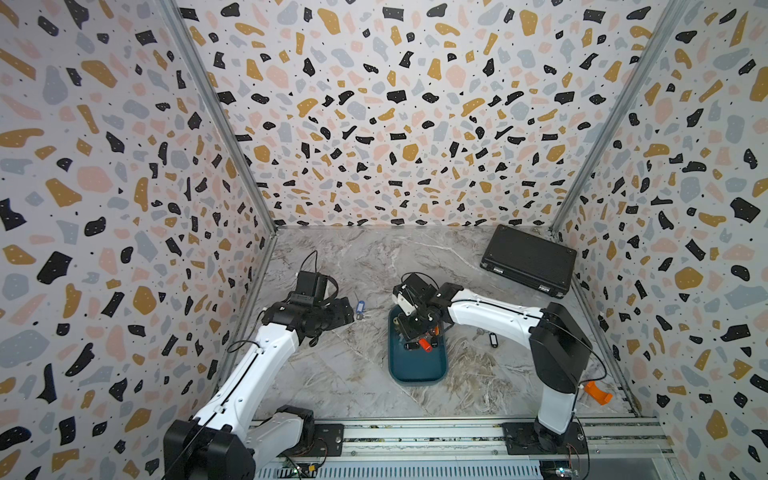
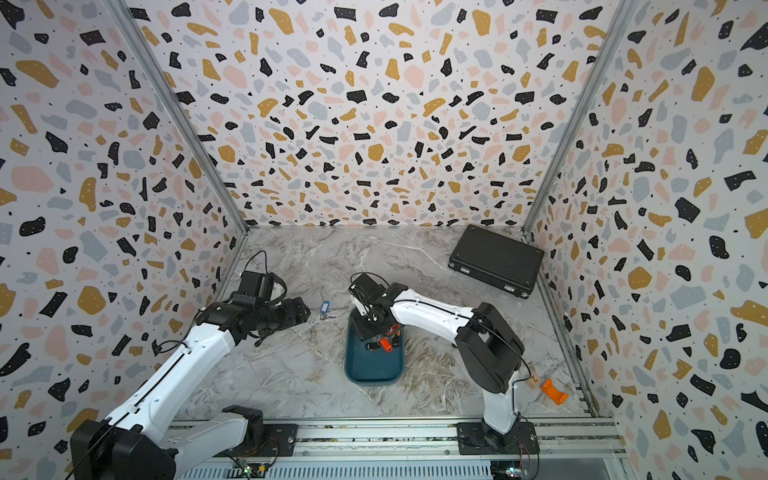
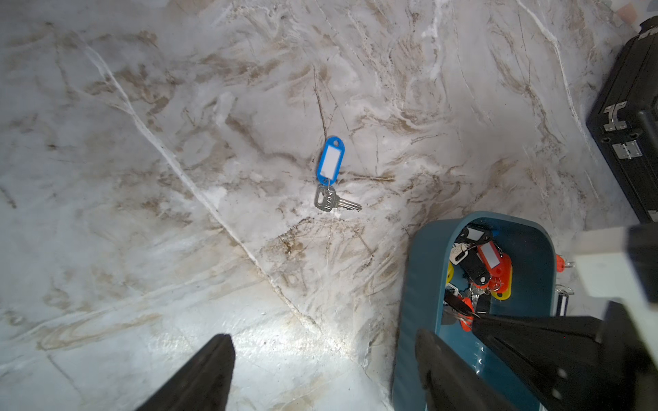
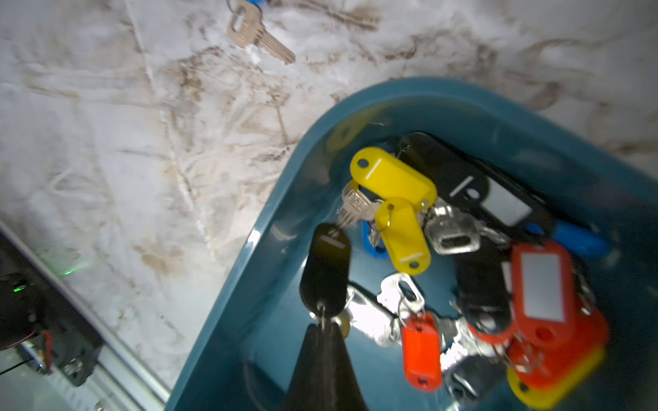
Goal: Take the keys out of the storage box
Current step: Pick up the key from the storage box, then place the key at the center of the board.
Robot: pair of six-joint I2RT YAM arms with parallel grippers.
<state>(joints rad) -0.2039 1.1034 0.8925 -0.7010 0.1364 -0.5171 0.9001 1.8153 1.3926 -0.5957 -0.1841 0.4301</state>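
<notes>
Table (image 1: 353, 382), storage box (image 1: 417, 376), briefcase (image 1: 528, 259), many keys (image 1: 360, 309)

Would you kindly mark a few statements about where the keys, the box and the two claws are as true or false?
1. A blue-tag key lies on the table, outside the storage box. True.
2. The storage box is empty. False: many keys lie inside.
3. The right claw is shut at the ring of a black-tag key in the box. True.
4. The left claw grips the blue-tag key. False: it is open above the table, holding nothing.
5. The black briefcase stands open. False: it is closed.
</notes>
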